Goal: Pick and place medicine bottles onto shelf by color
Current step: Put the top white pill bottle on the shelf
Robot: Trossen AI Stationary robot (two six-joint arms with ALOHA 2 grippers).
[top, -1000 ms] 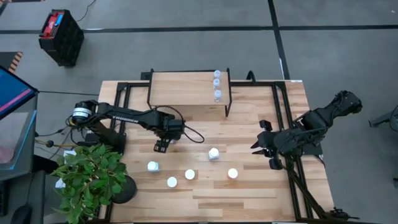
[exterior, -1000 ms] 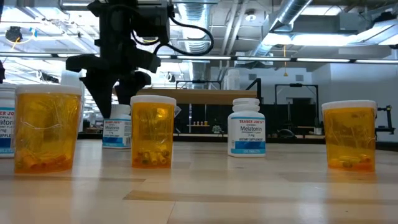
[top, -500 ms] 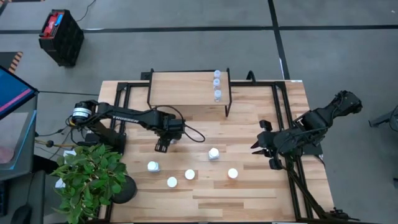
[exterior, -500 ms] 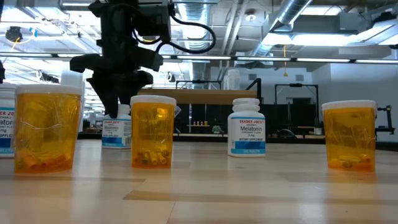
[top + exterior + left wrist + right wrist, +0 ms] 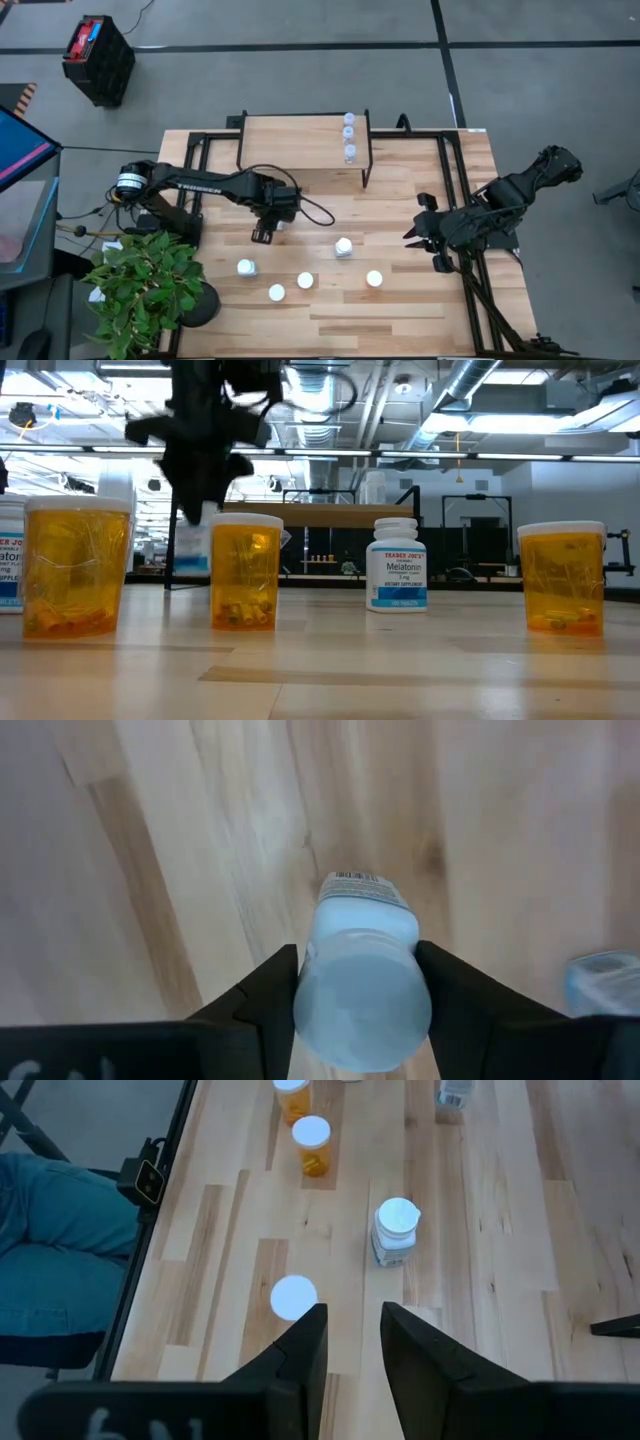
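Left gripper (image 5: pixel 358 995) | jaws clamped on small white cylindrical medicine bottle (image 5: pixel 362 975) | right gripper (image 5: pixel 352 1342) parked, jaws apart | risk: bottle slipped if gripped off-centre

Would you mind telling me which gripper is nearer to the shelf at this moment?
The left. The left gripper, shut on a white bottle, sits just in front of the shelf, near its left half. The right gripper waits farther off, beyond its right end.
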